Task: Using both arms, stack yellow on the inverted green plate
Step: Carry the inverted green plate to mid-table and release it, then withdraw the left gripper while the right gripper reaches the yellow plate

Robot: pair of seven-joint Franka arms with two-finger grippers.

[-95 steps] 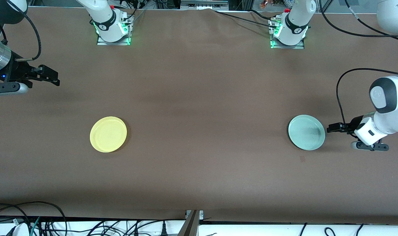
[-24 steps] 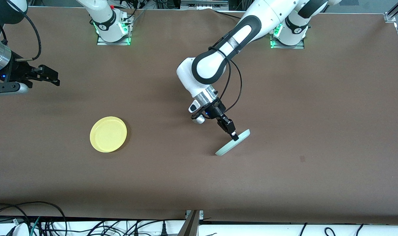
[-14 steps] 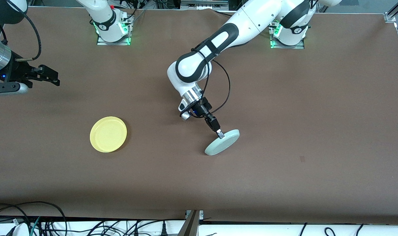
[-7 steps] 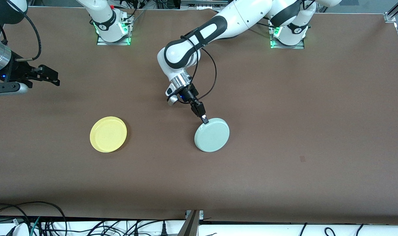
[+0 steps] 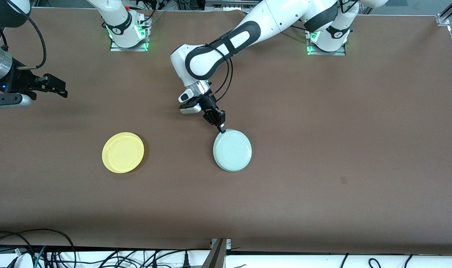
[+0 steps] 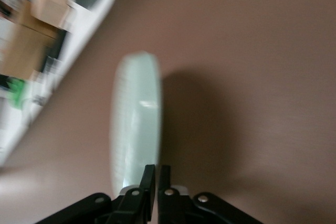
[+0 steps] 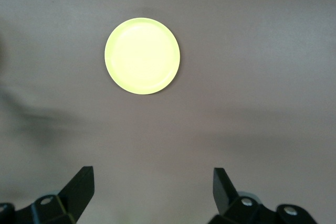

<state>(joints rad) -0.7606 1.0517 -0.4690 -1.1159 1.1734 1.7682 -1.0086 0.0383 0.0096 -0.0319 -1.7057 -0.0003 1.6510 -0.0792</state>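
The pale mint-green plate [image 5: 232, 150] is held tilted with its underside up at the middle of the table. The left gripper [image 5: 221, 128] is at the plate's rim on the side toward the robots' bases. In the left wrist view its fingers [image 6: 149, 182] stand almost together on the rim of the green plate [image 6: 135, 124], which shows edge-on. The yellow plate [image 5: 123, 152] rests rim-up toward the right arm's end. The right gripper [image 5: 61, 86] hangs open over that end, nothing between its fingers. The right wrist view shows the yellow plate [image 7: 142, 56] below the right gripper [image 7: 152, 174].
Both arm bases stand along the table edge farthest from the front camera, the right base [image 5: 128, 35] and the left base [image 5: 326, 39]. Cables [image 5: 32, 249] lie past the table's edge nearest the front camera. A small dark mark [image 5: 343, 180] shows on the brown cloth.
The left arm has swung the green plate toward the right arm's end and turned it from flat on the table to tilted, underside up. The right arm has not moved.
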